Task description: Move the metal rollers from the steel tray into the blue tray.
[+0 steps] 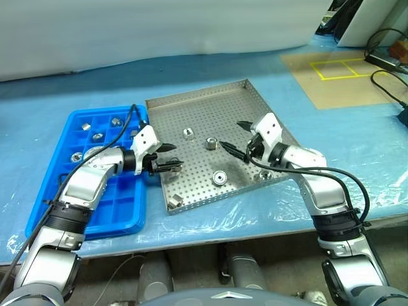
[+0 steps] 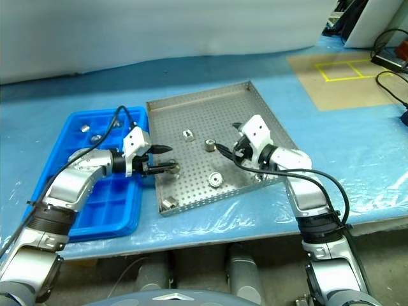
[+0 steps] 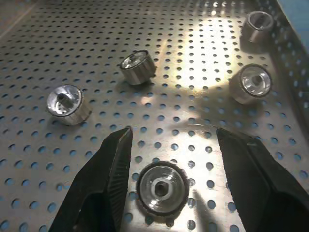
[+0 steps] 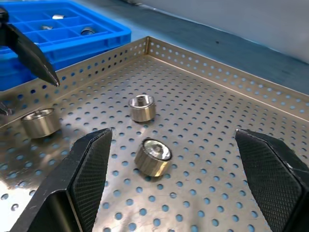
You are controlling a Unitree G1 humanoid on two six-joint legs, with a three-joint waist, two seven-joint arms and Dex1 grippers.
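Both arms reach inward, left pincer (image 1: pixel 171 157) and right pincer (image 1: pixel 237 138) facing each other, jaws parted.

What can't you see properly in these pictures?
- Blue tray: the left arm covers its middle compartments in the eye views, so its rollers cannot be counted.
- Roller by the steel tray rim: half hidden under the right gripper.
- Left gripper: finger bases cut off, left wrist view.

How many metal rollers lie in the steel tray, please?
6: two far-middle, one centre, one between the left gripper's fingers, two by the near rim.
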